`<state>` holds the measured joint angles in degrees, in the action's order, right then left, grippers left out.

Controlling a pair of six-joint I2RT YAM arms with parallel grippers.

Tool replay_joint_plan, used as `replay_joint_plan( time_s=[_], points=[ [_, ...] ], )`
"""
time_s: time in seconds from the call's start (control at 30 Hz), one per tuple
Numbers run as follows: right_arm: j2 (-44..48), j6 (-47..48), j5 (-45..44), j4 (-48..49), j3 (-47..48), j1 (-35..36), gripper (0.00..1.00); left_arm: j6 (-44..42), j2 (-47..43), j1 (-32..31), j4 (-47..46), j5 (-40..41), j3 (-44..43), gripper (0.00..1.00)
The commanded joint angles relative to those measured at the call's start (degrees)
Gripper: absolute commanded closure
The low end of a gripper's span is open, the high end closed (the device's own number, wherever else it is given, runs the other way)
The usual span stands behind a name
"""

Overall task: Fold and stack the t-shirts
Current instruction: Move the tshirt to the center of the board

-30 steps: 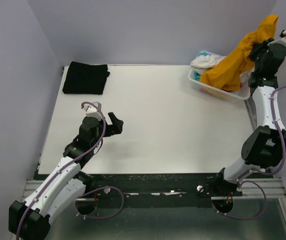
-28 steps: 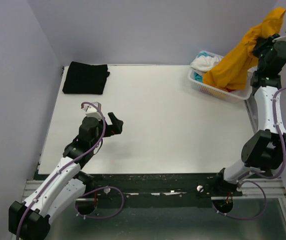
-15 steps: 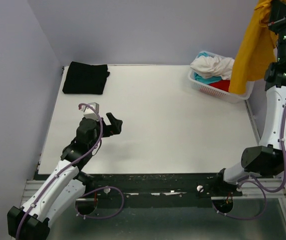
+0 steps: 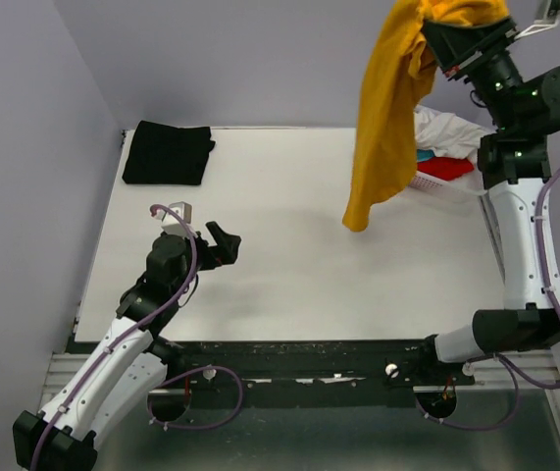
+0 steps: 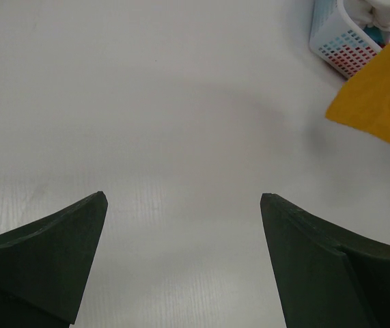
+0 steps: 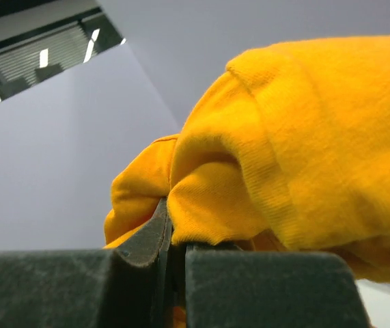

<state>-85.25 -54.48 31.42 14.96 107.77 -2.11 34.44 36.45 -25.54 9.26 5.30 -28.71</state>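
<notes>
My right gripper point(image 4: 436, 25) is shut on the mustard-orange t-shirt point(image 4: 387, 108) and holds it high, so it hangs down over the table's back right part. In the right wrist view the jaws point(image 6: 174, 253) pinch a bunched fold of the orange shirt point(image 6: 283, 143). A folded black t-shirt point(image 4: 167, 152) lies at the table's far left corner. White point(image 4: 451, 128), teal point(image 4: 424, 155) and red point(image 4: 446, 169) shirts lie in the basket. My left gripper point(image 4: 226, 242) is open and empty above the table's left middle; its view shows the orange hem point(image 5: 379, 102).
The white lattice basket point(image 4: 427, 183) stands at the back right, partly behind the hanging shirt; it also shows in the left wrist view point(image 5: 341, 48). Lilac walls close the back and both sides. A dark rail runs along the near edge.
My right gripper has lifted the orange shirt out of the basket and swung it up and left over the table. The left arm has barely moved.
</notes>
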Motion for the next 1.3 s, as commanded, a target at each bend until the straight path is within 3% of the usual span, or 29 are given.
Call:
replay_joint_plan(
  time_s=[0.0, 0.1, 0.27, 0.47, 0.63, 0.8, 0.87, 1.0, 1.07, 1.2, 1.27],
  points=[
    [6.84, -1.44, -0.56, 4.20, -9.21, 7.23, 0.99, 2.68, -0.73, -0.19, 2.02, -1.01, -1.08, 0.01],
    [8.04, -0.33, -2.14, 2.12, -14.59, 12.67, 0.99, 3.82, -1.76, -0.21, 3.93, -0.40, -1.02, 0.02],
    [11.29, -1.90, -13.64, 3.10, -28.89, 15.93, 0.99, 5.46, -3.93, -0.20, 8.19, 0.55, -1.11, 0.01],
    [9.12, 1.45, -25.68, -9.89, -33.17, 16.07, 0.99, 6.04, -4.58, -0.21, 10.09, 1.06, -0.26, 0.02],
    [4.38, 5.76, -38.81, -19.33, -39.18, 15.95, 0.98, 4.57, 1.97, -0.21, 7.11, -2.53, -0.62, 0.01],
    [2.18, 7.87, -51.02, -21.75, -49.03, 15.94, 0.79, 4.45, 12.78, -0.23, -0.26, -10.79, -1.24, 0.02],
    [2.11, 9.23, -57.38, -25.51, -49.99, 16.00, 0.63, 4.50, 17.79, -0.28, -3.15, -13.27, -2.28, 0.01],
    [3.40, 10.71, -72.26, -35.10, -48.62, 15.97, 0.14, 4.80, 29.01, -1.03, -6.79, -16.54, -6.94, 0.01],
    [4.88, 10.76, -77.79, -40.19, -47.20, 15.92, 0.01, 4.55, 34.75, -1.93, -6.87, -16.56, -10.57, 0.01],
    [9.28, 12.92, -82.62, -44.14, -47.05, 16.00, 0.00, 3.89, 44.67, -3.54, -5.38, -15.90, -17.72, 0.01],
    [12.05, 19.98, -77.79, -39.15, -48.92, 15.95, 0.00, 3.67, 49.08, -4.35, -3.32, -15.65, -21.16, 0.01]
  ],
)
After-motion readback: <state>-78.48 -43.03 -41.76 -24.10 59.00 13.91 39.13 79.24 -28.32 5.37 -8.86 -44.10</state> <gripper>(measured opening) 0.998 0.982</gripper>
